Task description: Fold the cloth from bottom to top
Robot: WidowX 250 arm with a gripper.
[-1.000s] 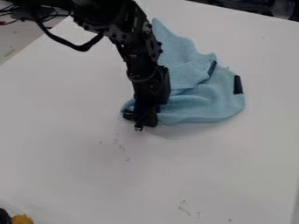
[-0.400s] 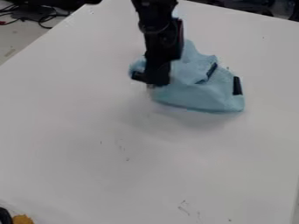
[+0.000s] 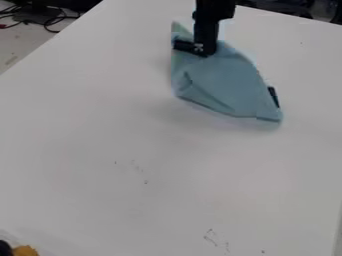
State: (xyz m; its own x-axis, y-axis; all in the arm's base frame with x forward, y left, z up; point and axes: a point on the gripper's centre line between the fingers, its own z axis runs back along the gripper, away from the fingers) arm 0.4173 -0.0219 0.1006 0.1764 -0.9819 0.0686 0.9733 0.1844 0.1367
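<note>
1. Gripper (image 3: pixel 195 49), black, one: stood over the upper part of the cloth, towards the top of the view, with the arm (image 3: pixel 215 11) coming down from the top edge. State: clenched on the cloth.
2. Cloth (image 3: pixel 230 85), light blue, one: lay on the far half of the table, right of centre. Its fabric met the gripper at the upper left; the bulk spread below and to the right of the grasp, and a pointed corner rose just beyond it, to the upper left. Creases ran across the lower left part towards the bottom edge.
3. Dark strip (image 3: pixel 273 96), one: sat at the cloth's right edge, to the lower right of the gripper and well apart from it.
4. Table (image 3: pixel 100 150), white: bore small dark marks (image 3: pixel 211 238) near the bottom.
5. Cables (image 3: pixel 53 21), dark: lay beyond the table, upper left.
6. Orange object (image 3: pixel 25 250), partly in view: lower left corner, beside a black item (image 3: pixel 5 248).
</note>
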